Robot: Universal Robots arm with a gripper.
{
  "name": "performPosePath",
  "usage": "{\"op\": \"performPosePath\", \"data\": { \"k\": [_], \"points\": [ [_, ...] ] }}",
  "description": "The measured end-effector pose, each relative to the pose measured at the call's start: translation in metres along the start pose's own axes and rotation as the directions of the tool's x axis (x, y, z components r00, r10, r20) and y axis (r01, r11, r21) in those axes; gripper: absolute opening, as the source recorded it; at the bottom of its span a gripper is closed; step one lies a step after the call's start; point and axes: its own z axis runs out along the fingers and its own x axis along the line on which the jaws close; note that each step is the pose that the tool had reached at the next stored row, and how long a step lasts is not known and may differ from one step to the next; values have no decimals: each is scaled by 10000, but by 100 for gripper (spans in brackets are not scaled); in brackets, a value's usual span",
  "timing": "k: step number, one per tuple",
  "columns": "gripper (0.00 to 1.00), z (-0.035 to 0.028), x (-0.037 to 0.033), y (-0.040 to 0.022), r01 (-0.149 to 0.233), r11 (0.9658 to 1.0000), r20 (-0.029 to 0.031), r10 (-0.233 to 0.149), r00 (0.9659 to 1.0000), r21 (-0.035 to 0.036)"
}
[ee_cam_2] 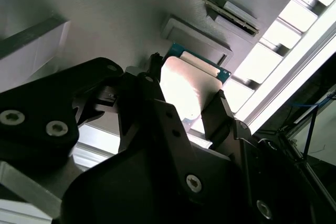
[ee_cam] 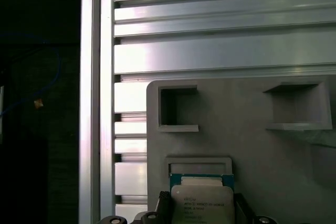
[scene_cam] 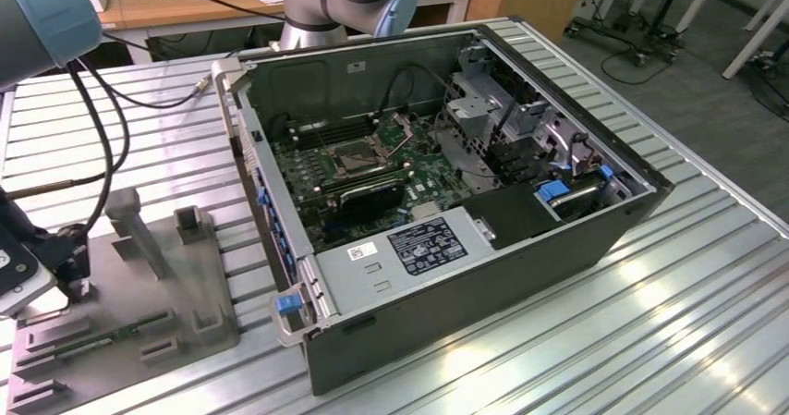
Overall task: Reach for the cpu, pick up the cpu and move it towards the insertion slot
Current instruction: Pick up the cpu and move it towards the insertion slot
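Note:
In both wrist views the cpu [ee_cam_2: 184,85] [ee_cam: 201,199], a silvery square chip with a greenish rim, sits between my gripper's [ee_cam_2: 186,90] [ee_cam: 202,209] two black fingers. The fingers press on its opposite edges, so the gripper is shut on it. The chip hangs just in front of the square grey recess [ee_cam: 198,162] of the grey fixture plate [scene_cam: 136,276]. The exterior view puts the gripper [scene_cam: 74,281] low at its left, over that plate. The insertion slot [scene_cam: 355,161], a dark socket in a silvery bracket, lies on the motherboard inside the open computer case [scene_cam: 493,239], near the exterior view's middle.
A long green memory stick [scene_cam: 109,337] lies on the fixture plate beside grey posts [scene_cam: 136,225]. Black cables [scene_cam: 105,128] hang from the arm. The case's walls, a drive cage [scene_cam: 487,110] and cabling surround the motherboard. The ribbed metal table [scene_cam: 641,341] carries everything.

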Motion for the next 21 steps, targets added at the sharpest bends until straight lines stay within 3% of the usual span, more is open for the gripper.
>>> {"op": "performPosePath", "data": {
  "k": [21],
  "points": [
    [55,-103,0,5,0,10000,1,0,10000,0]
  ]
}}
